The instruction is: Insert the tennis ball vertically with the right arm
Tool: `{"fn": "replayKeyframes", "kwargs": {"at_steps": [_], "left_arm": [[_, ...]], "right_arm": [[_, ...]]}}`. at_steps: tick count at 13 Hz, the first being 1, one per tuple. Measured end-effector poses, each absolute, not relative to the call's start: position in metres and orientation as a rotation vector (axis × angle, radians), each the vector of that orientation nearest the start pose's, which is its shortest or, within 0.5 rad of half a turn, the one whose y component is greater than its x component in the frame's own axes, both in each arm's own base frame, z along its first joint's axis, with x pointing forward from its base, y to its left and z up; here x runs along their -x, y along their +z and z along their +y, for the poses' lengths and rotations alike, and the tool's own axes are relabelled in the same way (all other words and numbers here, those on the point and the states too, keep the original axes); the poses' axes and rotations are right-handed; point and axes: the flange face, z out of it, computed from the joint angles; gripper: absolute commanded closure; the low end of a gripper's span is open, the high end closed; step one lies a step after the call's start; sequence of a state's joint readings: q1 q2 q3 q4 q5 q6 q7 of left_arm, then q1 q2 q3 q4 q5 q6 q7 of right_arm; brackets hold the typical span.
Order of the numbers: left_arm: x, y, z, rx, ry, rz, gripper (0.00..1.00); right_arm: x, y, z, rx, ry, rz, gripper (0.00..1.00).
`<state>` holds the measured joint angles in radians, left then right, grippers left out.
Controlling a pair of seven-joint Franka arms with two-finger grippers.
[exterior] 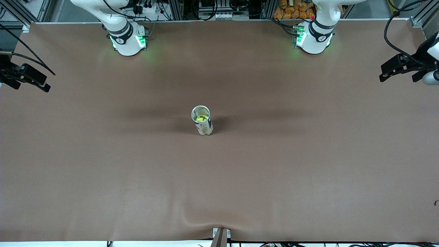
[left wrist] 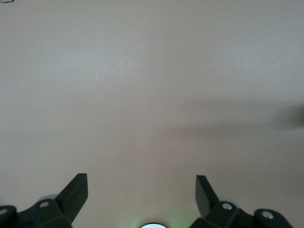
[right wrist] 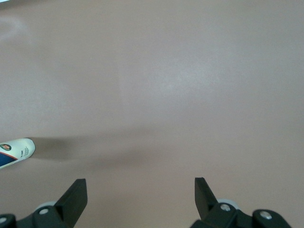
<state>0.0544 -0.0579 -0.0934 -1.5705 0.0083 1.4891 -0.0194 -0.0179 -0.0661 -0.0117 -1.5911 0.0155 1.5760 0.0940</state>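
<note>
A white tennis-ball can [exterior: 203, 126] stands upright in the middle of the brown table, its mouth open upward. A yellow-green tennis ball [exterior: 201, 118] sits inside it, just below the rim. The can's lower end also shows at the edge of the right wrist view [right wrist: 16, 152]. My right gripper [right wrist: 140, 186] is open and empty, high over bare table, apart from the can. My left gripper [left wrist: 141, 183] is open and empty over bare table near its own base. Both hands show in the front view, as the right arm's base [exterior: 125, 39] and the left arm's base [exterior: 313, 39] do.
My black right gripper [exterior: 24, 77] juts in at the right arm's end of the table, and my left one with cables [exterior: 401, 67] at the left arm's end. The brown table cover [exterior: 219, 192] is wrinkled at its edge nearest the front camera.
</note>
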Motion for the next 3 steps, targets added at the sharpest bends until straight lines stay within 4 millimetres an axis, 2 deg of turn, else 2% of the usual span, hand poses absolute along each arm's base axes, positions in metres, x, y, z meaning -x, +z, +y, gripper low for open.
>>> {"fn": "replayKeyframes", "kwargs": {"at_steps": [3], "left_arm": [[-0.5285, 0.654, -0.0219, 3.126, 0.018, 0.032, 0.0]], "right_arm": [[-0.5344, 0.6513, -0.0144, 3.117, -0.078, 0.192, 0.0]]}}
